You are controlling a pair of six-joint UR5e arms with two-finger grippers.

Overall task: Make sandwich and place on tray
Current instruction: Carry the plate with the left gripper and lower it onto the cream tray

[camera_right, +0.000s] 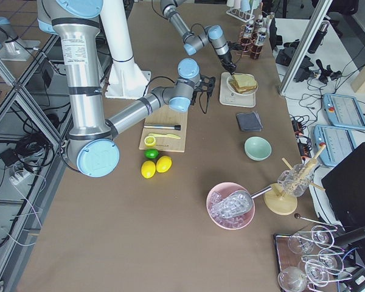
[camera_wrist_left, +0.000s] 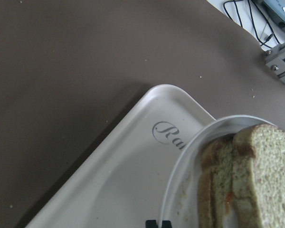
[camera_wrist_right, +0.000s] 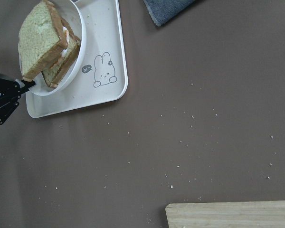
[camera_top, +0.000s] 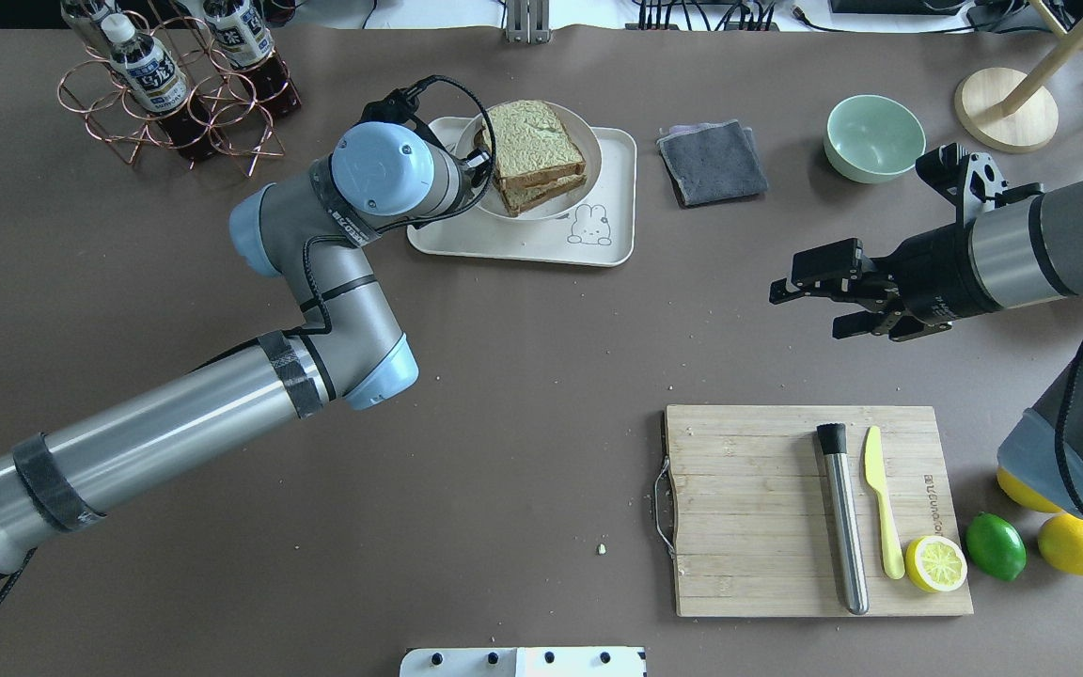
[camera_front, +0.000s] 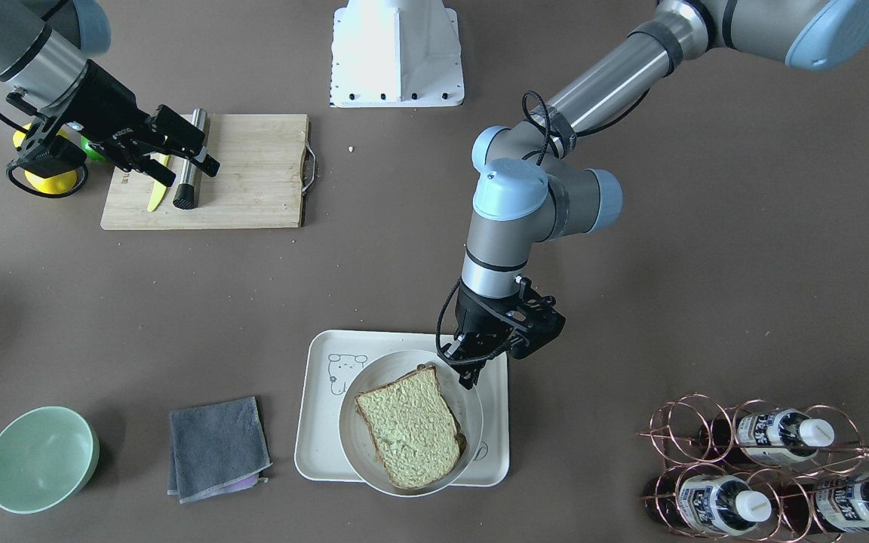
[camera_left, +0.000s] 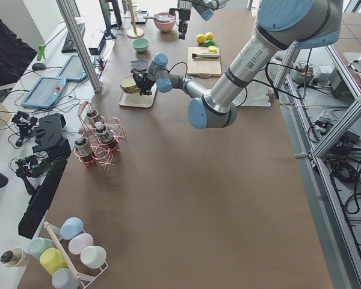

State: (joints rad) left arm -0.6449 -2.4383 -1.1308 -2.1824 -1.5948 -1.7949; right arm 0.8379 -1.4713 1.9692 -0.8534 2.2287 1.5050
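Left gripper (camera_front: pixel 471 377) at plate (camera_front: pixel 347 443) rim, hold unclear

There is 1 sandwich (camera_front: pixel 412 426) made of 2 bread slices, 1 tray (camera_front: pixel 320 437) and 1 plate (camera_front: pixel 380 374). There is also 1 green bowl (camera_front: pixel 41 458), 1 grey cloth (camera_front: pixel 217 446), 1 cutting board (camera_front: pixel 253 170), 1 steel rod (camera_top: pixel 842 517), 1 yellow knife (camera_top: pixel 880 512), 2 whole lemons (camera_top: pixel 1079 543), 1 lemon half (camera_top: pixel 936 562) and 1 lime (camera_top: pixel 995 545). 1 copper rack (camera_front: pixel 695 422) shows 3 bottles (camera_front: pixel 781 432). The far end has 1 pink bowl (camera_right: pixel 231 205).
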